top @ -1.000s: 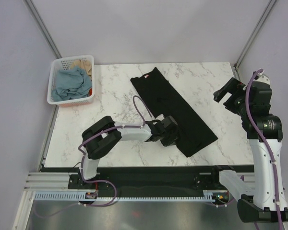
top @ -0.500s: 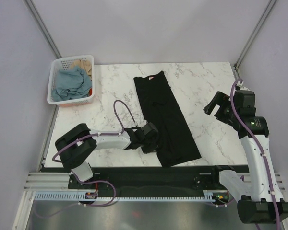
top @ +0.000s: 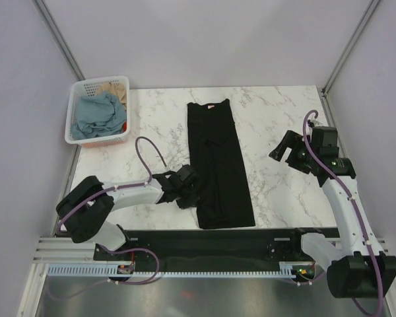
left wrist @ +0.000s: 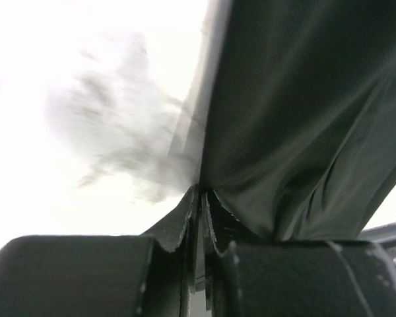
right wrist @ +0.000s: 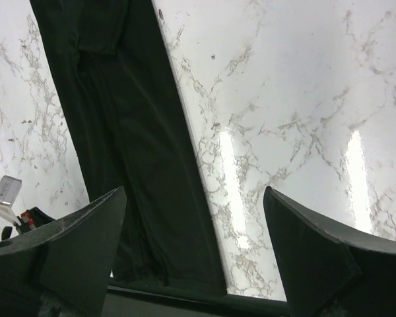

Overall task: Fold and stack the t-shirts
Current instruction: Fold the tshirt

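Note:
A black t-shirt (top: 218,165), folded into a long narrow strip, lies down the middle of the marble table (top: 277,112), its pinkish neck label at the far end. My left gripper (top: 193,193) is shut on the shirt's left edge near the bottom; the left wrist view shows black fabric (left wrist: 303,119) pinched between the closed jaws. My right gripper (top: 280,150) is open and empty, above the table to the right of the shirt, which shows in the right wrist view (right wrist: 125,132). Dusty blue (top: 96,113) and tan (top: 115,89) shirts lie in the basket.
A white slotted basket (top: 122,135) stands at the table's far left corner. The table's black front edge (top: 204,238) runs just below the shirt's hem. Grey walls close in on both sides and the back.
My left gripper has dragged the shirt's bottom end leftward, turning the strip from diagonal to nearly straight up the table. My right arm has lowered and moved left toward the table.

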You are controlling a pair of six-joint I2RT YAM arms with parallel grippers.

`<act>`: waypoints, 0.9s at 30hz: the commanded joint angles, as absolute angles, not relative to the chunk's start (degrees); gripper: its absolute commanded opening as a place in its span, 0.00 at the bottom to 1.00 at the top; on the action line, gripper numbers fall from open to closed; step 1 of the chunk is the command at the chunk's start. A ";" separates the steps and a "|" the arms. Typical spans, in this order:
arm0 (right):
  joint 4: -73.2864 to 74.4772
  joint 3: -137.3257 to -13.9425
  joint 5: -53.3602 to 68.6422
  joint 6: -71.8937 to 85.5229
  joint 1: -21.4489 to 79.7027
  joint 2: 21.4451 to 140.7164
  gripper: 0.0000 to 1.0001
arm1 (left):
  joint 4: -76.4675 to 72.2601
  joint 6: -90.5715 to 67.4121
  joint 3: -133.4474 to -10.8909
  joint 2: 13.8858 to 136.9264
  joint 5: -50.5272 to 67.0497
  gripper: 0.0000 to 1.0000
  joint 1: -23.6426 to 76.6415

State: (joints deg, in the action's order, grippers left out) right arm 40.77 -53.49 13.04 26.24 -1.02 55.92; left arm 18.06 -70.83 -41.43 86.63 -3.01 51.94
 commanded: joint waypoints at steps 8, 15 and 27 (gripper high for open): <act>16.17 -60.45 25.39 23.47 -0.44 79.42 0.75 | 24.52 -57.32 -46.57 81.47 -1.67 0.47 39.12; 8.97 -75.74 27.86 24.17 3.95 103.57 0.68 | 24.08 -46.86 -56.14 89.61 -0.36 0.55 27.79; 8.26 -109.49 26.98 25.84 6.41 135.86 0.49 | 23.91 -38.06 -94.46 120.65 13.70 0.56 17.94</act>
State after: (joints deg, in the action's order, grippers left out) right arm 10.46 -103.42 26.68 25.78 6.04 132.09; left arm 24.32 -42.04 -87.53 115.02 7.79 19.51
